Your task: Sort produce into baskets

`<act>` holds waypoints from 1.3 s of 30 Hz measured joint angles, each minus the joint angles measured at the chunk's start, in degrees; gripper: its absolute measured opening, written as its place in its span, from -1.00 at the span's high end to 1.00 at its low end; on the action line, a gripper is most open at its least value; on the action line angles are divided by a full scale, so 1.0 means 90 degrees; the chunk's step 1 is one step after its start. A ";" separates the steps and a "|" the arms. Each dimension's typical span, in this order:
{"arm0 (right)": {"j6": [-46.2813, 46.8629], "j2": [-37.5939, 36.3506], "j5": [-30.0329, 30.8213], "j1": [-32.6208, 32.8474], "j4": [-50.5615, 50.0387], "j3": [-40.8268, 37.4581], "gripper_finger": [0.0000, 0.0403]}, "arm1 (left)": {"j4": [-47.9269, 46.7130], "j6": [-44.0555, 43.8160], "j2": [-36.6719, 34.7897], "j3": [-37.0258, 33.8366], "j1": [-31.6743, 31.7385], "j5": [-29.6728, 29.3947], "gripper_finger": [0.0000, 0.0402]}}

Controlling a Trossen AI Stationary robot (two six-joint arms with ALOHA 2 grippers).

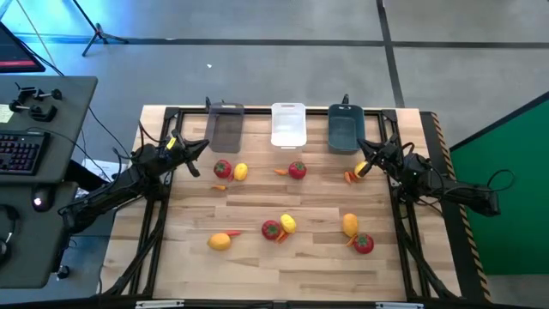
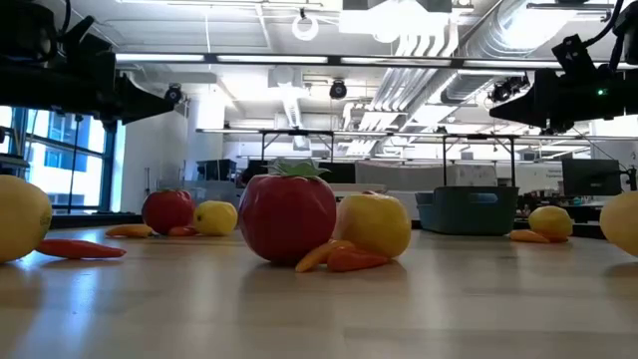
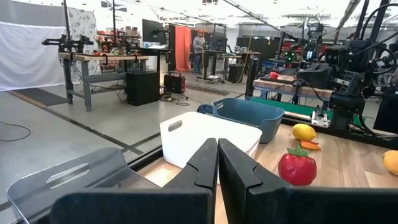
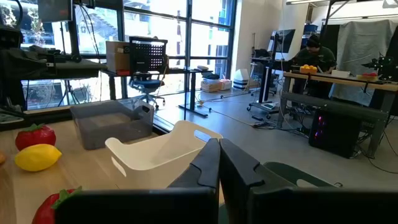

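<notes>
Three baskets stand in a row at the table's far edge: smoky grey (image 1: 227, 124), white (image 1: 288, 124) and teal (image 1: 345, 127). Produce lies loose on the wood. Behind are a tomato (image 1: 222, 169) beside a lemon (image 1: 240, 172), and another tomato (image 1: 297, 170). In front are a tomato (image 1: 271, 229) against a lemon (image 1: 288, 223), plus more lemons, a tomato and small carrots. My left gripper (image 1: 199, 146) hovers shut at the left edge, near the grey basket. My right gripper (image 1: 365, 151) hovers shut at the right edge, beside the teal basket. Both are empty.
A black frame (image 1: 257, 112) runs round the table's edges. Bare wood (image 1: 283, 199) lies between the far and near groups of produce. A desk with a keyboard (image 1: 19, 153) stands left of the table. A green panel (image 1: 506, 146) is on the right.
</notes>
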 joint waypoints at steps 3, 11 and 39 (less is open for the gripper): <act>0.0000 0.0002 -0.0001 0.0001 0.0000 -0.0001 1.00 | 0.0000 0.0000 0.0000 -0.0001 -0.0002 -0.0002 1.00; 0.0001 0.0001 0.0000 0.0000 0.0000 -0.0001 1.00 | 0.0000 0.0002 0.0000 0.0001 -0.0002 0.0001 1.00; 0.0000 0.0000 -0.0002 0.0000 0.0000 -0.0002 1.00 | 0.0479 0.1097 -0.0002 0.0001 0.0000 -0.0028 1.00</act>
